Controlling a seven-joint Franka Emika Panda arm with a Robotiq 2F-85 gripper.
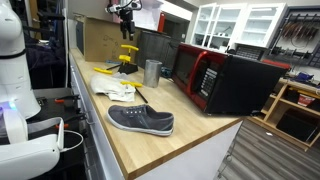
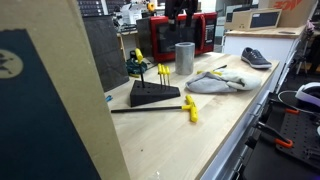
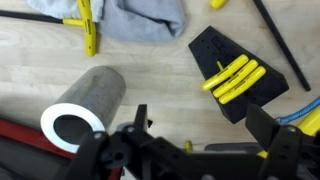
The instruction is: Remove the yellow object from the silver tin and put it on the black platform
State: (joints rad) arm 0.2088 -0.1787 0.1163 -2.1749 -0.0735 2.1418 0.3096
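The silver tin stands upright on the wooden counter, and its inside looks dark with no yellow showing. It also shows in both exterior views. The black platform lies beside it with slim yellow pieces resting on it; the platform also shows in both exterior views. My gripper is open and empty, high above the spot between tin and platform, and it shows at the top of an exterior view.
A yellow T-shaped piece and a grey cloth lie on the counter. A thin black rod lies near the platform. A grey shoe sits near the counter's front. A black-and-red microwave stands beside the tin.
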